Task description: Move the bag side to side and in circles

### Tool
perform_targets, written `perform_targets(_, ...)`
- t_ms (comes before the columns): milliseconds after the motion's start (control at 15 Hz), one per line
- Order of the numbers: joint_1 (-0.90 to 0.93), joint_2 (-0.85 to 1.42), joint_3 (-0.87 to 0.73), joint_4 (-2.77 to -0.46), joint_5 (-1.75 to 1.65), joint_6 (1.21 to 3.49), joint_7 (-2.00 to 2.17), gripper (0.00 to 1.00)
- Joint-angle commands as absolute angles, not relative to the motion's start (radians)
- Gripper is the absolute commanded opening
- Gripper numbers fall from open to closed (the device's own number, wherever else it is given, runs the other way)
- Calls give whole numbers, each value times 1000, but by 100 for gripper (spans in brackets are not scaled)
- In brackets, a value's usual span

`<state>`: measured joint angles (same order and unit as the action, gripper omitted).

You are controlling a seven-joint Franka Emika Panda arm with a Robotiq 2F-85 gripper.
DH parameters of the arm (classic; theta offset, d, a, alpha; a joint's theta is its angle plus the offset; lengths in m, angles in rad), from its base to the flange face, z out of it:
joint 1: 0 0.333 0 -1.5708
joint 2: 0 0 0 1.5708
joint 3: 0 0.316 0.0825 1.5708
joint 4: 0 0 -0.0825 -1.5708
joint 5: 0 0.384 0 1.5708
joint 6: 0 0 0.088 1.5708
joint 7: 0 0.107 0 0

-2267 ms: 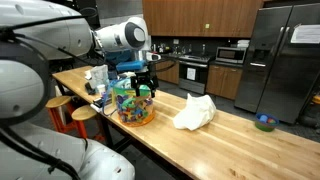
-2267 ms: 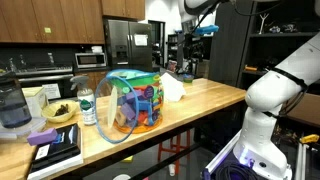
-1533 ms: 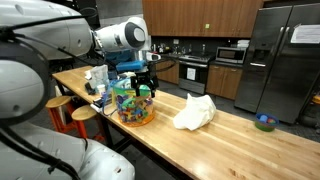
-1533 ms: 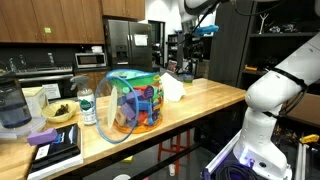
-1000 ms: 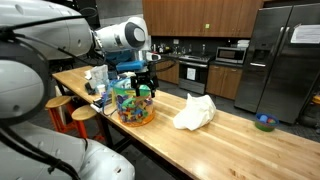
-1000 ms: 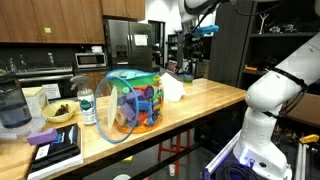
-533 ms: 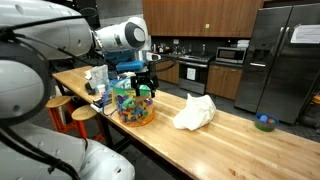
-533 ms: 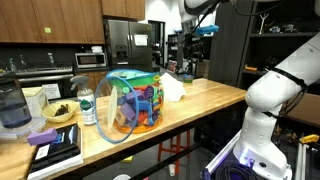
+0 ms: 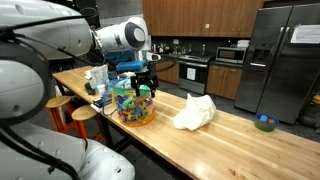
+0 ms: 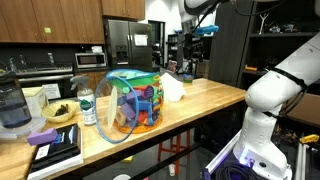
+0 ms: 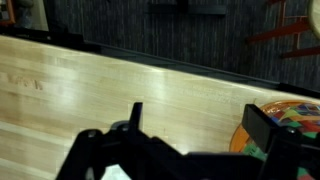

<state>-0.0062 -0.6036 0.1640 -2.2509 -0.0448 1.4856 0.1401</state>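
A clear plastic bag (image 9: pixel 132 103) full of colourful toy pieces stands on the wooden table (image 9: pixel 230 140); it also shows in the other exterior view (image 10: pixel 130 103). My gripper (image 9: pixel 147 86) hangs just beside the bag's upper edge, on the side toward the white bundle. In the wrist view my gripper (image 11: pixel 200 125) is open and empty over bare wood, with the bag's orange rim (image 11: pixel 290 125) next to one fingertip (image 11: pixel 266 124). In an exterior view the gripper (image 10: pixel 188 66) is far back and small.
A crumpled white bundle (image 9: pixel 195 111) lies mid-table. A green bowl (image 9: pixel 264 123) sits at the far end. A spray bottle (image 10: pixel 87 105), a bowl (image 10: pixel 60 112), a book (image 10: pixel 55 150) and a jug (image 10: pixel 12 105) crowd the end by the bag. Stools (image 9: pixel 60 105) stand alongside.
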Motion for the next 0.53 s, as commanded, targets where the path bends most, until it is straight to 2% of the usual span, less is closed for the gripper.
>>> perform_targets(0, 17, -600, 147, -2248, -53, 1482, 150, 100)
perform_targets(467, -4, -534, 135, -2207, -95, 1565, 157, 100)
